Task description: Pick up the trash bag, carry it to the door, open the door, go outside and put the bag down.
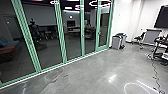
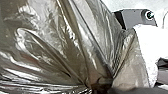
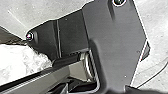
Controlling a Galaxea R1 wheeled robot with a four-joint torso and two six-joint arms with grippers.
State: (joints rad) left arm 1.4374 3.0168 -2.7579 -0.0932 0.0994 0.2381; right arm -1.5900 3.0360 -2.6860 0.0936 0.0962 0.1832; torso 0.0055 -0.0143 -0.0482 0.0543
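Trash bag (image 2: 57, 47) in left gripper (image 2: 101, 86), robot indoors by glass wall (image 1: 47, 37)

Left wrist view: bag is glossy, see-through, brownish-grey plastic, large and close. Folds run together into a tight gathered bunch at the left gripper, so it has hold of the bag there. White crumpled material (image 2: 147, 52) just beside the bag. Bag not set down.

Head view, left to right: blue-and-red lounge seating (image 1: 8, 50) behind the glass, far left. Glass wall has green frames, runs back at a slant. Dark room behind it, chairs and tables, details too dim. Pink ring lights (image 1: 100, 3) up top on the glass. Toward the wall's far end, narrow green-framed glass door (image 1: 104, 27) with a small handle, in line with the rest, looks closed. Right of it, grey bins (image 1: 117, 42) by a white wall (image 1: 122, 17). Then a dark chair (image 1: 139, 37), a grey panel (image 1: 152, 36) on legs near it, a dark screen (image 1: 162, 18) higher on the wall, a black cart (image 1: 162, 48) at the right edge. Black cable (image 1: 155, 75) lies loose on the concrete floor (image 1: 87, 70), bright light patches on it.

Right gripper: cannot tell its state, or if it holds anything.
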